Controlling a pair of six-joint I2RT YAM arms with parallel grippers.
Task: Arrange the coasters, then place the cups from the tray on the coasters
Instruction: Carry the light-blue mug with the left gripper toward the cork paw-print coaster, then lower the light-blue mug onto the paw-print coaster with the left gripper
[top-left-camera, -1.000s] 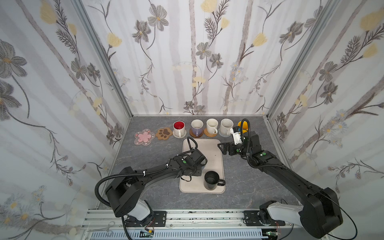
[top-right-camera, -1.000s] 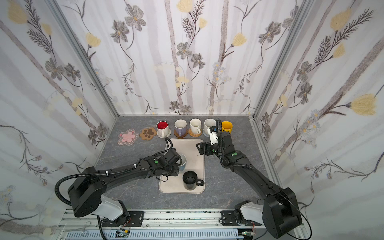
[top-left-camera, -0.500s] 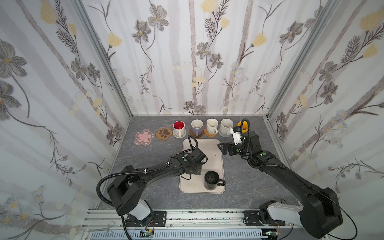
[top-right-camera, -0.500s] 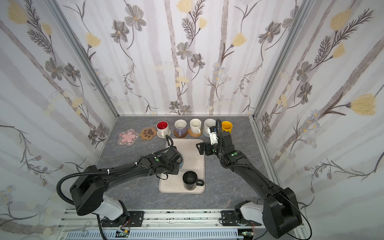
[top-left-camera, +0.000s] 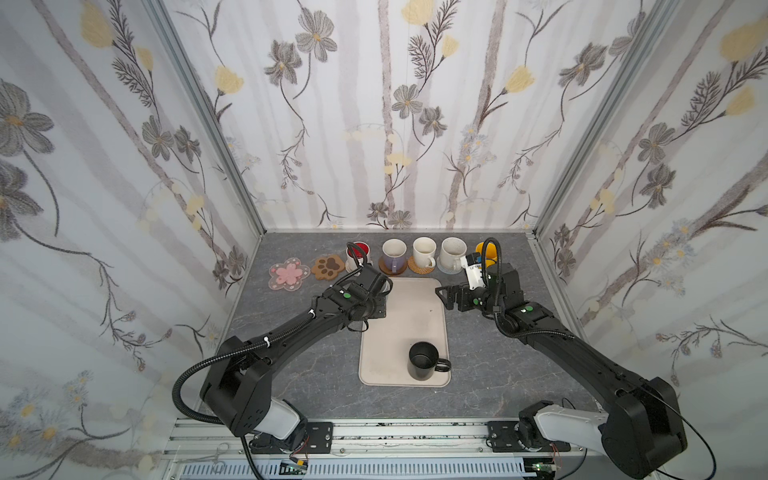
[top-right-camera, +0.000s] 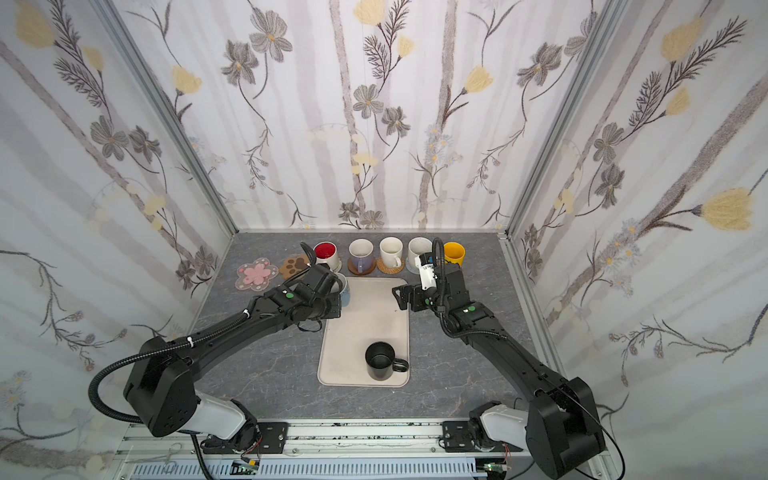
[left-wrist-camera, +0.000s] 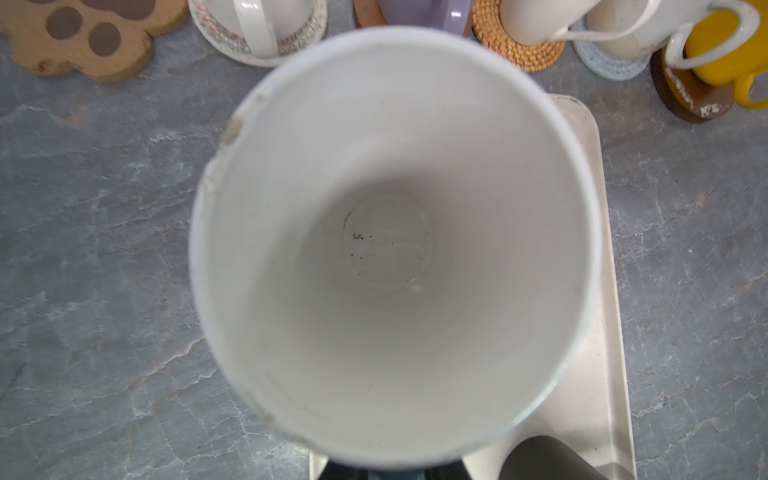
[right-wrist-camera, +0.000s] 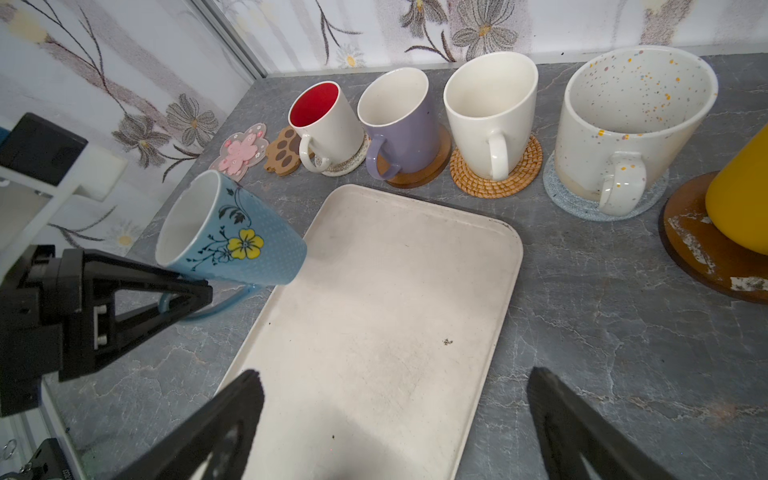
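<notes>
**Light blue mug (right-wrist-camera: 232, 232) moved off tray (right-wrist-camera: 374, 311), two left**

Left fingers (right-wrist-camera: 166, 286) pinch its handle; I've brought it to the tray's far-left corner. Five mugs (top-left-camera: 424, 251) on coasters (top-left-camera: 421, 268) along the surface's (top-left-camera: 316, 374) far edge. Black mug (top-left-camera: 422, 360) on tray. Flower coaster (top-left-camera: 289, 273), paw coaster (top-left-camera: 328, 266) bare. Right fingers (right-wrist-camera: 573, 424) wide. Grey marbled surface, floral walls (top-left-camera: 374, 124).

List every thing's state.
blue mug: tilted, held
left gripper: shut on handle
right gripper: open
black mug: upright on tray
red-inside mug: on crocheted coaster
lavender mug: on wooden coaster
cream mug: on rattan coaster
speckled mug: on grey-blue coaster
yellow mug: on amber coaster
flower coaster: bare
paw coaster: bare
</notes>
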